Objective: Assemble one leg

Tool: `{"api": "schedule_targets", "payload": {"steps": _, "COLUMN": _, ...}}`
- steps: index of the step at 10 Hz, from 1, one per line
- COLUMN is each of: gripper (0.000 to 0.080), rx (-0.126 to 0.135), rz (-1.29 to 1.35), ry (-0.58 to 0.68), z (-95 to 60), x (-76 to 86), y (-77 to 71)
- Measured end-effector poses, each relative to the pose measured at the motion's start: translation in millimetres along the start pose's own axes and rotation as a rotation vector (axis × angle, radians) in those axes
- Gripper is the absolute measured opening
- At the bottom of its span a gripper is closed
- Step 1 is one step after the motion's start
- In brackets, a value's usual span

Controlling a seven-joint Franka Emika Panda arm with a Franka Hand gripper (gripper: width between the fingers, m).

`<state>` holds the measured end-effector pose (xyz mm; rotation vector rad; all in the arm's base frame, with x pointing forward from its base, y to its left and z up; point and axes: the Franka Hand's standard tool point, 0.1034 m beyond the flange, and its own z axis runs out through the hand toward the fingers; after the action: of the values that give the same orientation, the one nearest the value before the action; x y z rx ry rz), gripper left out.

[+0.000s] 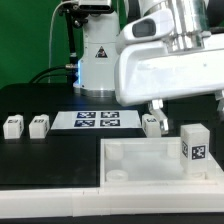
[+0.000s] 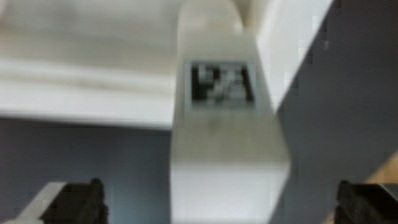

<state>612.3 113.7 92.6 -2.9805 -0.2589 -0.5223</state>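
A white leg (image 1: 193, 146) with a black-and-white tag stands upright in the white tray's (image 1: 150, 160) corner on the exterior view's right. My gripper (image 1: 187, 106) hangs open just above it, one finger on each side, touching nothing. In the wrist view the leg (image 2: 228, 140) runs up the middle, its tag blurred. It lies between my two dark fingertips (image 2: 75, 203), with wide gaps on both sides. My gripper (image 2: 222, 205) is empty there. The tray's wall (image 2: 89, 70) shows behind the leg.
Two more legs (image 1: 13, 126) (image 1: 39, 125) stand on the black table at the exterior view's left, and a third (image 1: 151, 124) stands just behind the tray. The marker board (image 1: 97, 120) lies flat behind them. The arm's white base (image 1: 97, 55) stands at the back.
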Motion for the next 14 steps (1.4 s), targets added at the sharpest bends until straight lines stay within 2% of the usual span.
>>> {"api": "schedule_targets", "payload": {"steps": 4, "gripper": 0.0649, "rx": 0.074, "rz": 0.017, "ry": -0.404, "z": 4.1, "x": -7.7, "y": -4.4}}
{"api": "schedule_targets", "payload": {"steps": 5, "gripper": 0.0649, "rx": 0.083, "rz": 0.017, "ry": -0.437, "z": 6.0, "x": -3.9, "y": -5.6}}
{"api": "schedule_targets", "payload": {"steps": 10, "gripper": 0.0649, "rx": 0.074, "rz": 0.014, "ry": -0.372, "z": 12.0, "x": 8.5, "y": -0.4}}
{"api": "schedule_targets", "payload": {"steps": 12, "gripper": 0.0619, "rx": 0.072, "rz": 0.036, "ry": -0.374, "z": 12.0, "x": 8.1, "y": -0.8}}
{"api": "schedule_targets", "payload": {"steps": 13, "gripper": 0.0437, "rx": 0.067, "rz": 0.06, "ry": -0.375, "z": 12.0, "x": 8.1, "y": -1.0}}
{"api": "schedule_targets", "payload": {"steps": 14, "gripper": 0.0437, "rx": 0.064, "rz": 0.073, "ry": -0.374, "z": 11.9, "x": 8.4, "y": -0.5}}
